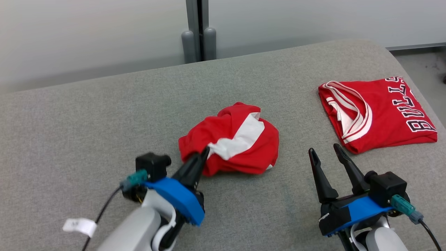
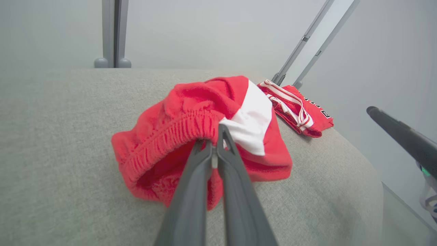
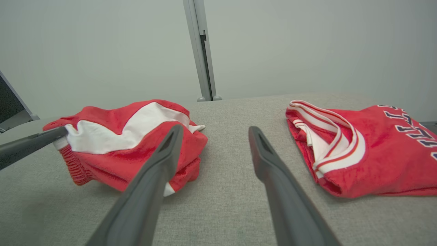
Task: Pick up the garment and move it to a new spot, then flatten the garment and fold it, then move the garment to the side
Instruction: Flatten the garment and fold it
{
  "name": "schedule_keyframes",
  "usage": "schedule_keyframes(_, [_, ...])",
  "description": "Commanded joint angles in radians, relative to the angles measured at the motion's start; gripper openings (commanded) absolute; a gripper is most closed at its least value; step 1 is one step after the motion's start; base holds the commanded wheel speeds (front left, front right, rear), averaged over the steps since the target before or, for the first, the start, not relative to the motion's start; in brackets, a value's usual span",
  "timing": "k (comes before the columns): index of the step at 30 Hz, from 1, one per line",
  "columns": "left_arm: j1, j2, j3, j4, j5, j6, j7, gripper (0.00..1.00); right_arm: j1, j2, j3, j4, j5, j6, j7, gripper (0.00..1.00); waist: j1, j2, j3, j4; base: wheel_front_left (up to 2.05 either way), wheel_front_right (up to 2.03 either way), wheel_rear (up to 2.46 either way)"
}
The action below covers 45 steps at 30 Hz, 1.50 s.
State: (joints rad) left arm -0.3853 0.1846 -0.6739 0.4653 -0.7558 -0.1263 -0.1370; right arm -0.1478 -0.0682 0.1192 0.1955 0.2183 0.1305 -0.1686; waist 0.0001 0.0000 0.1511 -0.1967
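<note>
A crumpled red garment with a white stripe (image 1: 231,137) (image 2: 191,126) (image 3: 126,143) lies bunched in the middle of the grey cushioned surface. My left gripper (image 1: 205,150) (image 2: 215,136) is shut on its elastic waistband at the near left edge, and the cloth lifts slightly around the fingers. In the right wrist view the left gripper's fingers (image 3: 30,141) reach the garment from the left. My right gripper (image 1: 324,149) (image 3: 215,131) stands open with nothing between its fingers, to the right of the garment and well above the surface.
A folded red jersey with dark lettering (image 1: 376,113) (image 3: 368,147) (image 2: 297,109) lies at the far right, close to the surface's right edge (image 1: 414,80). Behind the surface stands a pale wall with a grey post (image 1: 198,31). A white tag (image 1: 79,226) hangs off my left forearm.
</note>
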Motion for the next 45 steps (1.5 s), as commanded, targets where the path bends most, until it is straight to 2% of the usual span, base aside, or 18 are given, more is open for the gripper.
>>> schedule_keyframes(1, [-0.047, 0.022, -0.010, -0.023, 0.006, -0.006, 0.009, 0.00, 0.008, 0.003, -0.001, 0.000, 0.001, 0.001, -0.003, 1.00, -0.0001, 0.0000, -0.004, 0.002, 0.00, 0.00, 0.00])
schedule_keyframes(4, [-0.146, 0.077, -0.037, -0.079, 0.006, -0.004, 0.051, 0.00, 0.002, 0.004, 0.006, 0.000, 0.005, 0.001, -0.006, 1.00, -0.0001, 0.0000, -0.007, 0.001, 0.00, 0.00, 0.00])
schedule_keyframes(7, [-0.256, 0.124, -0.039, -0.136, -0.054, -0.004, 0.088, 0.00, -0.008, 0.005, 0.023, 0.005, 0.008, 0.001, -0.002, 1.00, -0.0001, 0.0000, -0.007, -0.014, 0.00, 0.00, 0.00])
schedule_keyframes(17, [-0.606, 0.356, -0.157, -0.254, -0.206, -0.004, 0.234, 0.00, -0.044, 0.009, 0.060, 0.023, 0.025, 0.001, -0.023, 1.00, -0.0001, 0.0000, 0.022, -0.129, 0.00, 0.00, 0.00])
schedule_keyframes(25, [-0.780, 0.400, -0.271, -0.444, -0.387, -0.004, 0.238, 0.00, -0.065, 0.014, 0.044, 0.045, 0.033, 0.001, -0.054, 1.00, -0.0001, 0.0000, 0.058, -0.137, 0.00, 0.00, 0.00])
schedule_keyframes(27, [-0.779, 0.422, -0.314, -0.491, -0.442, -0.004, 0.249, 0.00, -0.072, 0.015, 0.041, 0.049, 0.035, 0.001, -0.059, 1.00, -0.0001, 0.0000, 0.064, -0.126, 0.00, 0.00, 0.00])
schedule_keyframes(30, [-0.741, 0.488, -0.398, -0.512, -0.489, -0.004, 0.279, 0.00, -0.078, 0.015, 0.042, 0.057, 0.036, 0.001, -0.064, 1.00, -0.0001, 0.0000, 0.071, -0.102, 0.00, 0.00, 0.00])
schedule_keyframes(36, [-0.639, 0.606, -0.553, -0.432, -0.449, -0.004, 0.280, 0.00, -0.100, 0.016, 0.057, 0.064, 0.032, 0.001, -0.068, 1.00, -0.0001, 0.0000, 0.078, -0.058, 0.00, 0.00, 0.00])
schedule_keyframes(39, [-0.565, 0.615, -0.583, -0.365, -0.425, -0.004, 0.248, 0.00, -0.105, 0.016, 0.051, 0.065, 0.027, 0.001, -0.067, 1.00, -0.0001, 0.0000, 0.079, -0.034, 0.00, 0.00, 0.00])
schedule_keyframes(45, [-0.442, 0.570, -0.593, -0.223, -0.383, 0.012, 0.147, 0.00, -0.094, 0.008, 0.036, 0.057, 0.016, 0.001, -0.055, 1.00, -0.0001, 0.0000, 0.070, 0.007, 0.00, 0.00, 0.00])
